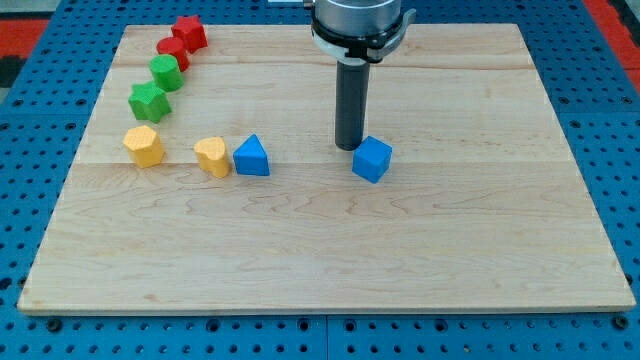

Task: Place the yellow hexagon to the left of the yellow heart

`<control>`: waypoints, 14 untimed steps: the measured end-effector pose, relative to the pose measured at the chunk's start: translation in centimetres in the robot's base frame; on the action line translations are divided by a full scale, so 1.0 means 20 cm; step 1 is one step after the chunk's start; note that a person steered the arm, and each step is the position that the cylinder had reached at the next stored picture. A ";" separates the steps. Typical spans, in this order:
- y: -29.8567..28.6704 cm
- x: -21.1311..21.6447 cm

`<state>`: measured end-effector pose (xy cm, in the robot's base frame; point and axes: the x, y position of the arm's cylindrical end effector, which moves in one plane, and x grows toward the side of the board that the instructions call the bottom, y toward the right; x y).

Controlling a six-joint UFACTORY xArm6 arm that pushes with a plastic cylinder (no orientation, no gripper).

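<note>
The yellow hexagon [144, 146] lies at the view's left on the wooden board [330, 260]. The yellow heart [212, 156] lies a little to its right, with a gap between them. A blue triangle [252, 156] touches or nearly touches the heart's right side. My tip [349, 147] is near the board's middle, far to the right of both yellow blocks. It stands just left of and above a blue cube [372, 159], close to it or touching it.
A green star [149, 101], a green cylinder-like block [166, 72], a red cylinder-like block [172, 51] and a red star [189, 33] form a curved row at the upper left. Blue pegboard surrounds the board.
</note>
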<state>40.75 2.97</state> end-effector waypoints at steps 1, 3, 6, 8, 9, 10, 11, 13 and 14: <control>0.00 -0.03; -0.32 -0.13; -1.13 -0.13; -1.18 -0.01; -1.16 0.00; -0.99 -0.02; -0.70 -0.05; -0.83 -0.07; -1.17 -0.07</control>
<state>39.31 -20.47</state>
